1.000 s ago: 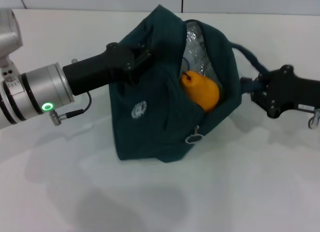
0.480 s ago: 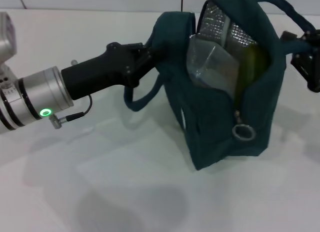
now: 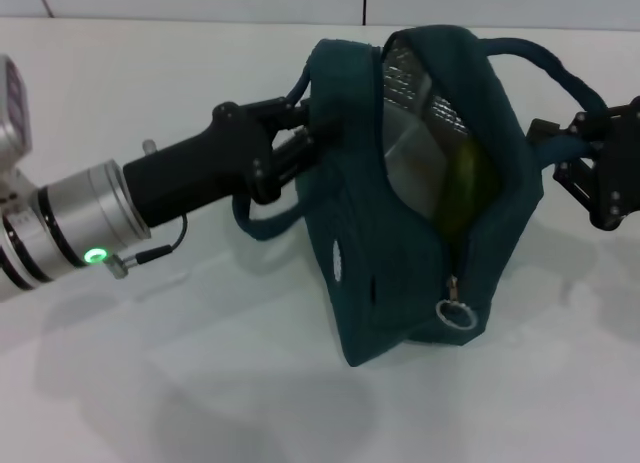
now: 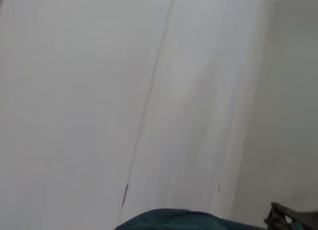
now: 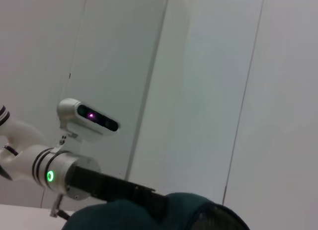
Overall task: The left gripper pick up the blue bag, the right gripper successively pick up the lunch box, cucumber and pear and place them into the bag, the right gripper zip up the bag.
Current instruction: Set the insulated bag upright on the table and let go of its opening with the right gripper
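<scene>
Teal-blue fabric fills the middle of the scene: the blue bag [image 3: 420, 193] stands on the white desk [image 3: 200, 383], tipped a little, its mouth gaping toward the front. The left tool [image 3: 305, 133] comes in from the left and is opening at the bag's upper left edge, right where one rolled handle [image 3: 262, 215] loops down beneath it. Its black arm stretches nearly level across the desk, silver cuff and green light [image 3: 95, 255] at the near end. The right tool [image 3: 585, 133] sits at the far right side, gripping the other handle [image 3: 545, 63], which arches over from the bag's top; its fingers appear closed on that rope. Inside the open mouth I see silver lining [image 3: 410, 78], the clear lunch box [image 3: 410, 168] leaning inward, and a strip of greenish cucumber [image 3: 462, 178] beside it. One zipper runs down the front, undone, with a single metal ring pull [image 3: 455, 313] hanging near the bottom. One small white logo [image 3: 340, 263] shows on the side panel. Two arms, one bag, two handles. From the right wrist view, the left arm [image 5: 99, 183] reaches to the bag's dark top [image 5: 164, 212].
</scene>
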Robot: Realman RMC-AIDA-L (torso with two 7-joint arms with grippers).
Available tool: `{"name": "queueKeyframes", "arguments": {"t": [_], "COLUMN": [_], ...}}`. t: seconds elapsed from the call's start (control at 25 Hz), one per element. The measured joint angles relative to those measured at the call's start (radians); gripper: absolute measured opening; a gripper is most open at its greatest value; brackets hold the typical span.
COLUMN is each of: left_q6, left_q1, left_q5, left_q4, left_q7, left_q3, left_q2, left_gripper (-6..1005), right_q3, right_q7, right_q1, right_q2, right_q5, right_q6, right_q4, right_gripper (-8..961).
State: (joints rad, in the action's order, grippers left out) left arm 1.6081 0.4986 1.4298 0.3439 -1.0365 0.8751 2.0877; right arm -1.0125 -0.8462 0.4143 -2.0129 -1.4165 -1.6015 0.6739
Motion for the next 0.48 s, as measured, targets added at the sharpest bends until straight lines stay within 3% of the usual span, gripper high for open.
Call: {"name": "queueKeyframes", "arguments": {"t": [0.2, 0.48], "left_q6": [-0.001, -0.018], "left_q1": [-0.001, -0.01], "left_q5": [-0.01, -0.048], "left_q4": [-0.039, -0.06], "left_q7": [0.068, 0.096], "left_q3": [-0.005, -0.007], "left_q2": [0.0, 0.0], "left_gripper": [257, 568], "right_q3": [0.0, -0.027], "right_q7": [0.0, 0.009], "right_q1": [0.009, 0.013], "right_q2": [-0.001, 0.0], "right_q5": [0.003, -0.005], "right_q6": [0.002, 0.009], "right_q4": [-0.001, -0.002], "right_gripper": [26, 44]}}
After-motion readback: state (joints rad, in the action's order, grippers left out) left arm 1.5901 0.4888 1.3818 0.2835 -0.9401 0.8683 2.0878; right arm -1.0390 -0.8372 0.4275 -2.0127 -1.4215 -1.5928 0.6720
